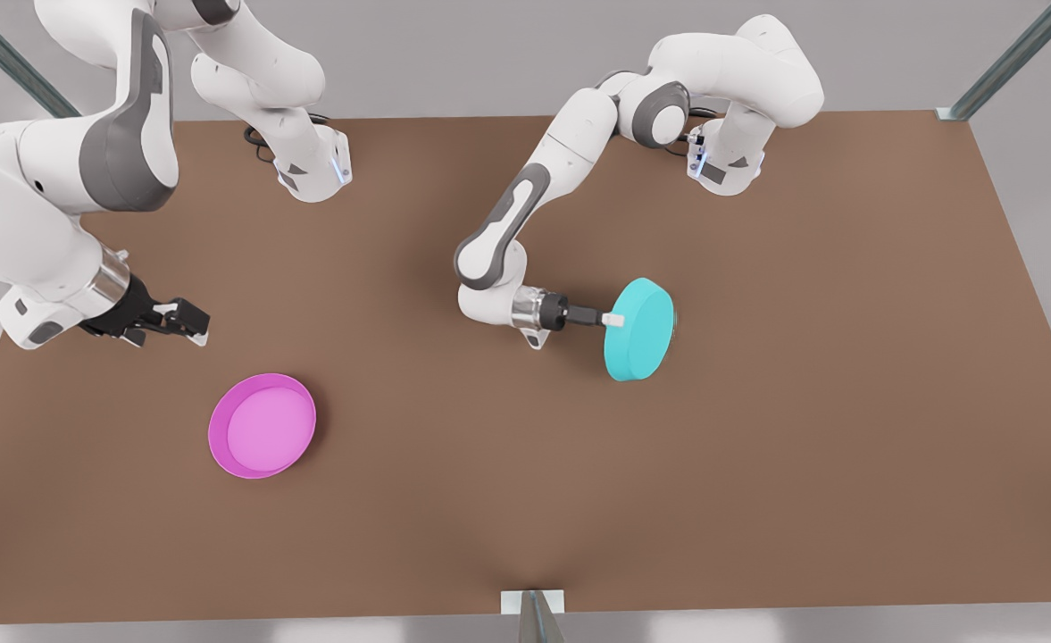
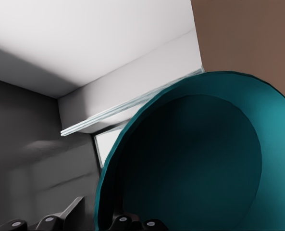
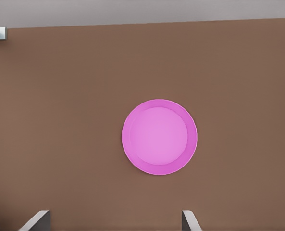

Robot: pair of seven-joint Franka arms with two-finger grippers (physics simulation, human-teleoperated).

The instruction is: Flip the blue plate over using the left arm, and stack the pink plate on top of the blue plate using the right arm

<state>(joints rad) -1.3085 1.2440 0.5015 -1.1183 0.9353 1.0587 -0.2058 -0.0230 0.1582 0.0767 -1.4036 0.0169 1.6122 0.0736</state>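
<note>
Front view has my left pincer (image 1: 612, 319) clamped on the rim of the blue plate (image 1: 641, 329), on the side toward the front view's left. That plate stands on edge, nearly upright, over the worktop (image 1: 757, 464) right of centre, its flat base turned toward the front view's right; whether its lower edge touches the worktop I cannot tell. From my left wrist I look into the plate's (image 2: 200, 159) dark hollow, close up, with my fingers (image 2: 124, 222) at its rim. My right pincer (image 1: 187, 323) hangs spread wide over the front view's left part of the worktop, holding nothing. The pink plate (image 1: 262, 425) lies flat, hollow side up, near that pincer and apart from it; my right wrist sees the plate (image 3: 159, 137) from above.
</note>
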